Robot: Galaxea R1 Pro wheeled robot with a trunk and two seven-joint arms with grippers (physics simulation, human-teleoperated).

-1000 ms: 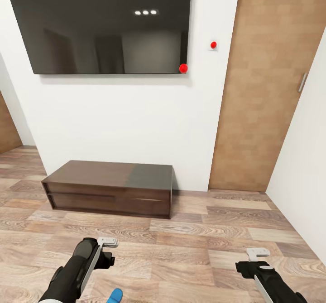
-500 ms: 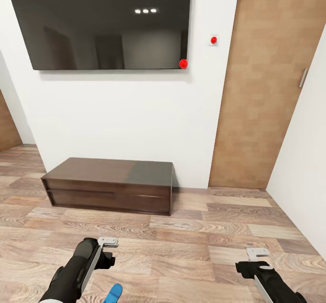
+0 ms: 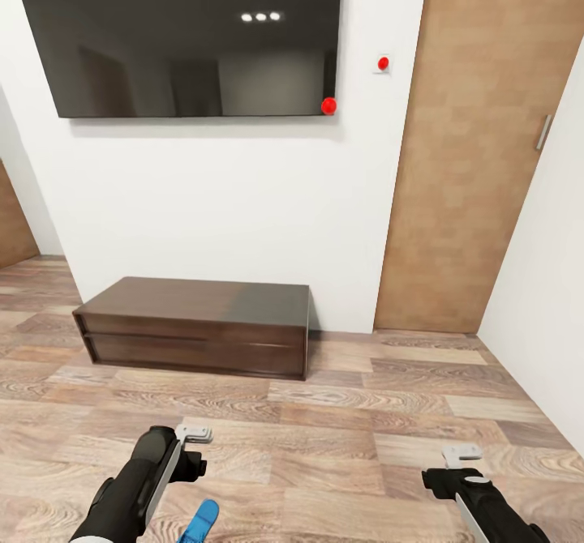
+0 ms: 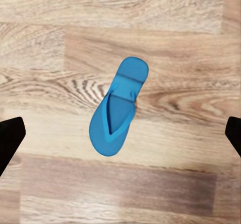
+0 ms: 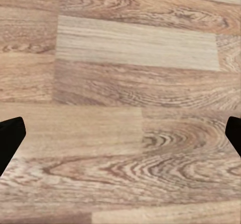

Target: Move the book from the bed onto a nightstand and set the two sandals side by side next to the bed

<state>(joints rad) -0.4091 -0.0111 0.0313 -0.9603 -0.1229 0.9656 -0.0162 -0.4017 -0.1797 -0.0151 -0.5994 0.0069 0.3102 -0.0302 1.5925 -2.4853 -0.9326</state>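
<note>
Sandals: I counted 1, bright blue flip-flop [image 4: 119, 107], flat on the wood-plank floor [image 3: 341, 446], sole down, strap up. In head view just its tip [image 3: 200, 521] showed at the bottom edge, near the L arm, on its inner side. 2nd sandal: couldn't tell where.
L gripper: [image 4: 120, 136] I had it hanging over the sandal, not touching; in L wrist view 2 dark fingertips [image 4: 9, 138] sat at opposite edges w/ the sandal between them, so jaws were wide apart, holding nothing. In head view [image 3: 193, 433] it was low over the floor.
R gripper: [image 5: 120, 136] also spread wide, 2 dark tips at the frame edges, bare planks between, nothing held. Head view had it [image 3: 461, 451] low at the R side, well apart from the L one.
TV: 1 black wall-mounted screen [image 3: 178, 32], w/ 3 small light reflections and 1 red dot [image 3: 328, 105] at its lower corner.
Wall switch: 1, white plate w/ red dot [image 3: 383, 63], just beside the TV.
Bench: 1 long dark brown low unit [image 3: 195, 326] against the white wall [image 3: 219, 203], under the TV, 2 drawer rows.
Door: 1 wood panel [image 3: 470, 146] to the R of the wall; 1 metal handle [image 3: 542, 132] at its R edge.
</note>
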